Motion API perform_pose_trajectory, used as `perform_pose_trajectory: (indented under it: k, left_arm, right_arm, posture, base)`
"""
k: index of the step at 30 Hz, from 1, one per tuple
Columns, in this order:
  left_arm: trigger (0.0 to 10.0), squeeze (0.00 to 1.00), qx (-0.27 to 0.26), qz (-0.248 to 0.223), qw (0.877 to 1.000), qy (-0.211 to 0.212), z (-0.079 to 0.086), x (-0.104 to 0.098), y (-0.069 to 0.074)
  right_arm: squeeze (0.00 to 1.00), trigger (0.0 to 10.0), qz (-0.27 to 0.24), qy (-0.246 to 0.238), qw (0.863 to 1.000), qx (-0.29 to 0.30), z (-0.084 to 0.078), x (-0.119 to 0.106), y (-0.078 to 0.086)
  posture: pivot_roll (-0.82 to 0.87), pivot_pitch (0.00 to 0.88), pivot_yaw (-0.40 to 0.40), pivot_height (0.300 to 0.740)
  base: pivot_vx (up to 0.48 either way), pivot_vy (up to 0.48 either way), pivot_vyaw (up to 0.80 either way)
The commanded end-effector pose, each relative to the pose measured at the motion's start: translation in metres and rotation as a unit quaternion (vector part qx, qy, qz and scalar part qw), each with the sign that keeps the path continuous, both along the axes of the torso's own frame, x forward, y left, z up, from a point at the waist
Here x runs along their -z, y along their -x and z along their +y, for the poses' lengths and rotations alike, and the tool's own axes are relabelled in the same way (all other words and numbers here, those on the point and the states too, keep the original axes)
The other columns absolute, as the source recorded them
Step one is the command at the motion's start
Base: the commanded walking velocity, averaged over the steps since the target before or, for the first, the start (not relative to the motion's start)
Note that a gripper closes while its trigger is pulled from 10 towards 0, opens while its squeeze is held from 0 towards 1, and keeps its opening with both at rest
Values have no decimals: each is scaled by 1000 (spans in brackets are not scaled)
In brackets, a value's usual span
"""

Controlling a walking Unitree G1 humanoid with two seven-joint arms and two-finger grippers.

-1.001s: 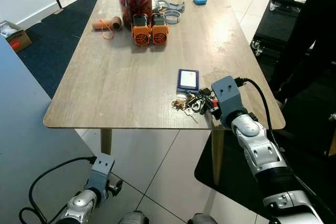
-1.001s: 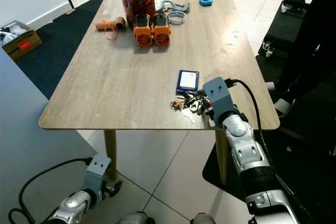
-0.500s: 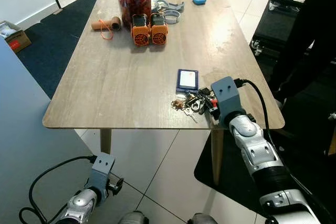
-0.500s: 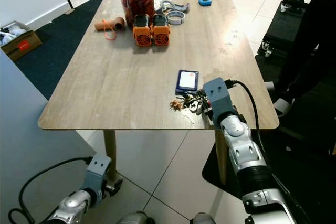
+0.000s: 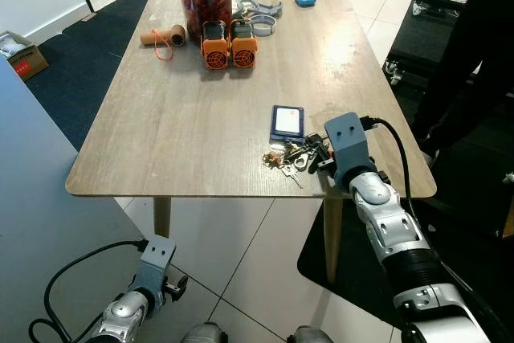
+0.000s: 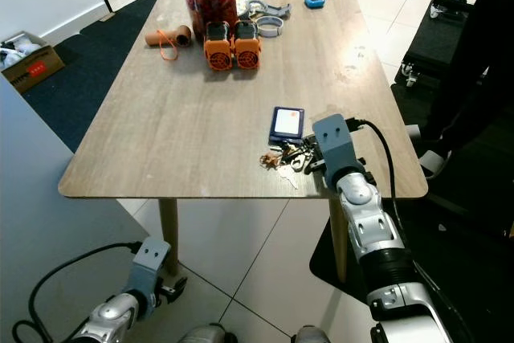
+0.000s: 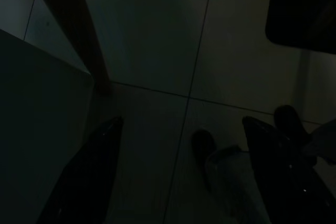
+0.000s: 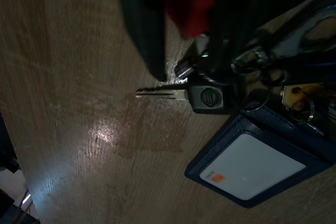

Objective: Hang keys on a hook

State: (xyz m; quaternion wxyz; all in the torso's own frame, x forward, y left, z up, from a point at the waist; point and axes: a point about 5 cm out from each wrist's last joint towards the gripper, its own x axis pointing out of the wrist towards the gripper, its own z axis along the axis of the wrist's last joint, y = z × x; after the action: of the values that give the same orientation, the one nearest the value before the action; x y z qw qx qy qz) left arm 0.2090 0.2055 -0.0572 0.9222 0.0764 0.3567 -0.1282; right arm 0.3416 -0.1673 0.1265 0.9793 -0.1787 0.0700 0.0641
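Right pincer (image 5: 321, 158) on keys (image 5: 293, 156), fingers astride the bunch, closure unclear

**What I am made of**

My right arm (image 5: 389, 226) is a chain of rounded silver segments with dark joints between them. At its end sits a boxy blue-grey wrist housing (image 5: 348, 150), and a black cable (image 5: 399, 162) loops out of its side and runs back along the arm. My left arm (image 5: 120, 315) is the same silver, with a similar grey housing (image 5: 157, 259) and its own black cable (image 5: 76, 267). My left gripper (image 7: 181, 169) has two long, black, tapering fingers (image 7: 86, 174).
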Motion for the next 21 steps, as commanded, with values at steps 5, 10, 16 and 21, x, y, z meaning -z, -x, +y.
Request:
perform_pose_trajectory:
  k: [5, 10, 16, 21]
  left_arm:
    - [10000, 0, -5, 14, 1000, -16, 10, 3, 7]
    - [10000, 0, -4, 15, 1000, -17, 10, 3, 7]
    - [10000, 0, -2, 16, 1000, -20, 11, 2, 6]
    - [10000, 0, -1, 17, 1000, -22, 11, 3, 6]
  right_arm:
    - [0, 10000, 1, -4, 1000, 8, -1, 2, -1]
    - [0, 10000, -1, -2, 1000, 9, -2, 0, -1]
    - [0, 10000, -40, -12, 999, 10, -5, -21, -6]
    - [0, 10000, -104, -14, 994, 32, -15, -53, -12]
  posture:
    - [67, 128, 21, 740]
    - [68, 129, 20, 740]
    - [69, 127, 22, 740]
    - [67, 125, 23, 740]
  base:
    - [0, 0, 0]
    - [0, 0, 0]
    - [0, 0, 0]
    - [0, 0, 0]
